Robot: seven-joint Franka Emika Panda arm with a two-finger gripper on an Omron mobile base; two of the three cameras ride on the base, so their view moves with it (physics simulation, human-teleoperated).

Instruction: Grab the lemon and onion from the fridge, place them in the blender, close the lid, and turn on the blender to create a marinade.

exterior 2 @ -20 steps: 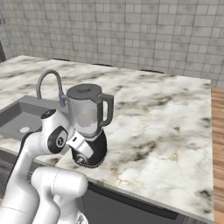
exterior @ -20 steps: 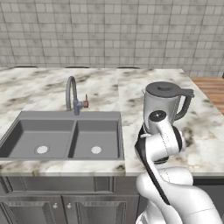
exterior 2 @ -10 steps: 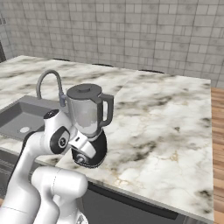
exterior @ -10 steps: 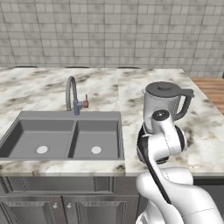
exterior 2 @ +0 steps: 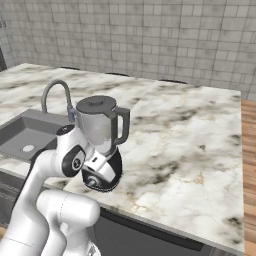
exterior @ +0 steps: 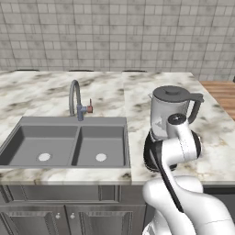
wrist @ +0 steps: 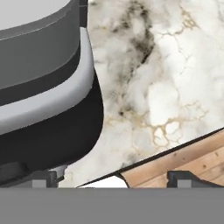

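Beside the sink [exterior: 69, 147], on its right along the marble counter [exterior 2: 190, 145], stands the blender [exterior 2: 102, 145], and I take that blender as my landmark. Its clear grey-tinted jar sits upright on the rounded black base, dark handle turned away from the sink, and the lid [exterior: 170, 93] rests on the jar's rim, covering it. My pincer [wrist: 113, 177] is down low at the front of the blender's base, near the counter's edge, with my forearm and wrist folded in just before the blender. Its fingers [wrist: 181, 178] stand wide apart, released, with nothing between them; from the hand camera the black base and its pale grey band loom just to one side, and one fingertip lies close under that base, though I cannot tell whether it touches. Past the blender, on the side away from the sink, the marble ends and a wooden surface [exterior: 222, 92] begins. Behind the blender a grey tiled wall [exterior 2: 150, 35] runs along the counter, and the curved faucet [exterior: 75, 98] rises at the sink's back rim.
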